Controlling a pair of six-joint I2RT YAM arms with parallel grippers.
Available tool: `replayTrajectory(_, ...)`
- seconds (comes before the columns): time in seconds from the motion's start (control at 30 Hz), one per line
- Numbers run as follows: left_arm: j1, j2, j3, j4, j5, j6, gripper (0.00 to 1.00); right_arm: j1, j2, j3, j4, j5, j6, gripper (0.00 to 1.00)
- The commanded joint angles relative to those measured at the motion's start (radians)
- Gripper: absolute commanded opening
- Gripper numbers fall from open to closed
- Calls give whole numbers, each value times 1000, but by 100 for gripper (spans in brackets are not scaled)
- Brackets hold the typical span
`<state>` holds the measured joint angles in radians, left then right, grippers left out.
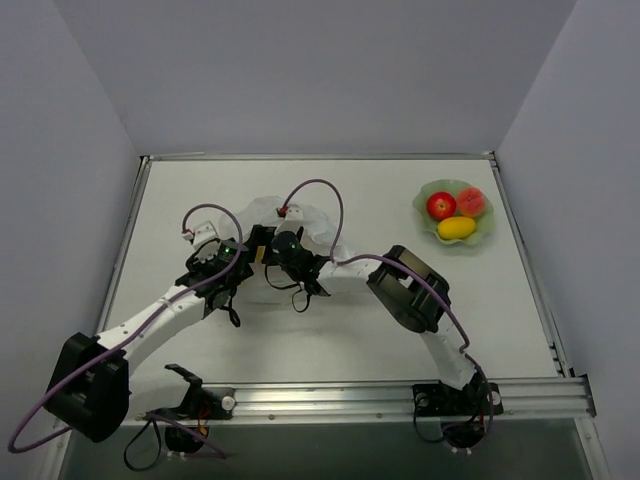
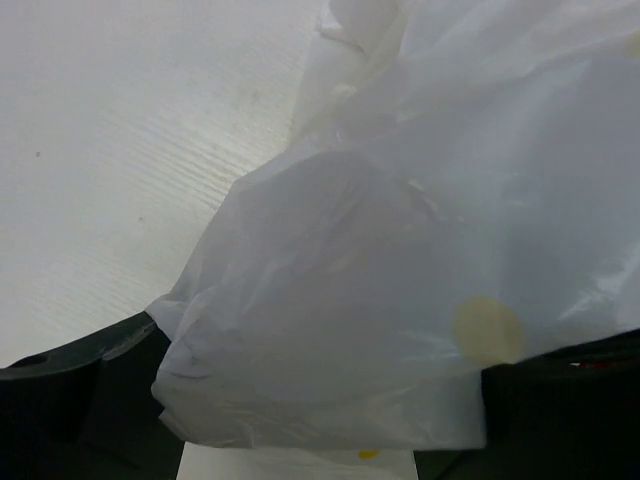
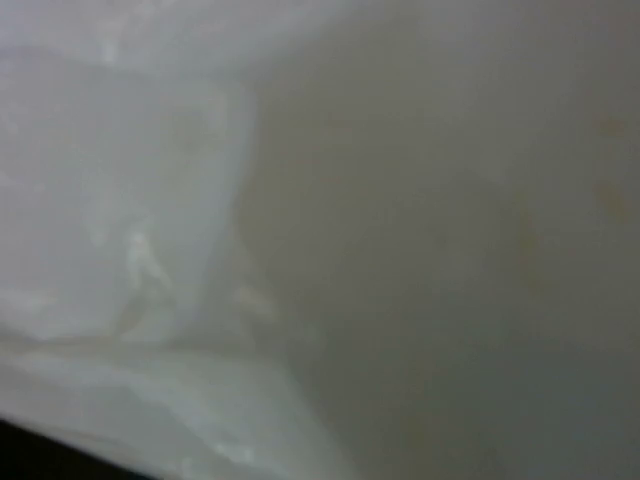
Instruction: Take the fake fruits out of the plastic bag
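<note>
The plastic bag lies crumpled at mid-table, and both grippers meet at its near side. My left gripper has its jaws spread wide, with a bulging fold of the bag filling the gap between its fingers. My right gripper is pushed into the bag. Its wrist view shows only blurred plastic, and its fingers are hidden. A red apple, a peach and a yellow oval fruit lie in the green dish. A pale yellow round patch shows on the plastic.
The pale green wavy-edged dish stands at the far right. The right arm's elbow bends over the table's middle right. A metal rail runs along the near edge. Grey walls close in three sides.
</note>
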<state>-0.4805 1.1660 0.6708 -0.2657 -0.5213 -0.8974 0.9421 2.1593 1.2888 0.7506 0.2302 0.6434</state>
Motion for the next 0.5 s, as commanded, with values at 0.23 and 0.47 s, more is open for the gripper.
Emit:
replayTrajectory(0.23,54,61,-79,125,89,-38,5,-46,71,40,130,-66,205,85)
replayTrajectory(0.47,54,-80,-132,63,43,-43,2,-60,97,43,222,-62,295,91)
